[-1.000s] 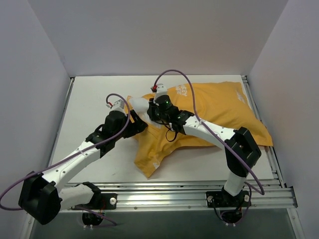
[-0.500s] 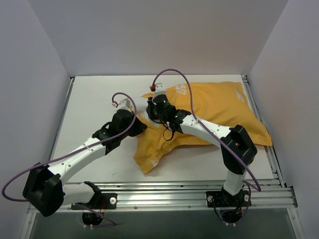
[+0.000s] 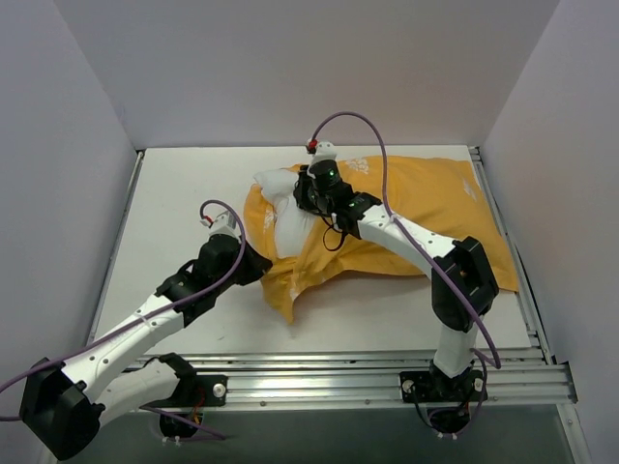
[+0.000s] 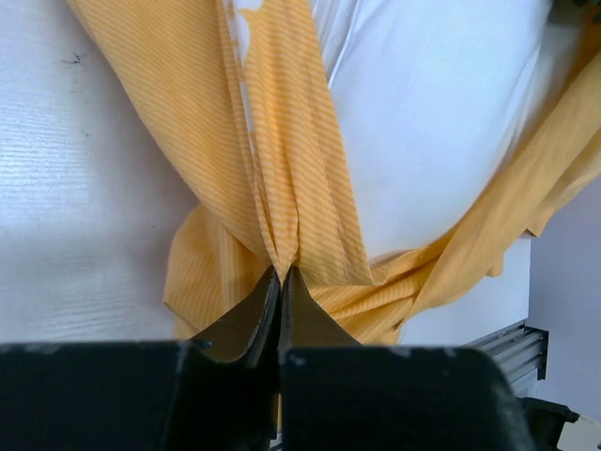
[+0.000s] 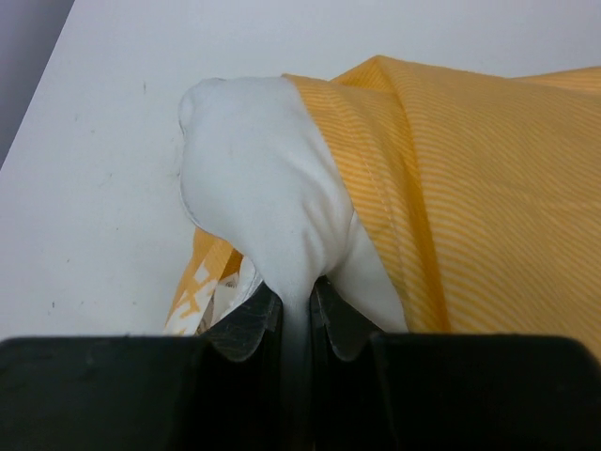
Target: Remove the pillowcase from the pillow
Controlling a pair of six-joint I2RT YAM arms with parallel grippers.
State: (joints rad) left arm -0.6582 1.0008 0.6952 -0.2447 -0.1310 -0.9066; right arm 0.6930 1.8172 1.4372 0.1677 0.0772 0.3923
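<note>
Since a second ago the two arms have drawn apart: the left gripper (image 3: 261,271) has backed off toward 7 o'clock in the top view, dragging the open edge of the large orange-yellow striped cloth pillowcase (image 3: 426,208) with it, while the right gripper (image 3: 308,188) has carried its hold up toward 12 o'clock. As a result, much more of the plump plain white fabric pillow (image 3: 282,217) now shows at the left end of the cover, where only a small white corner peeked out before. In the left wrist view the fingers are pressed together on a gathered fold of the orange cloth (image 4: 282,188), with the white cushion (image 4: 432,113) bulging out beyond it toward 1 o'clock. In the right wrist view the fingers are pinching a corner of the white cushion (image 5: 254,178), with the orange cover (image 5: 488,188) bunched just behind it toward 3 o'clock. Most of the pillow still lies inside the cover on the pale white table (image 3: 184,193), right of centre. The opposing pull seems to be working, but removal looks only begun; I judge several more such strokes are needed.
</note>
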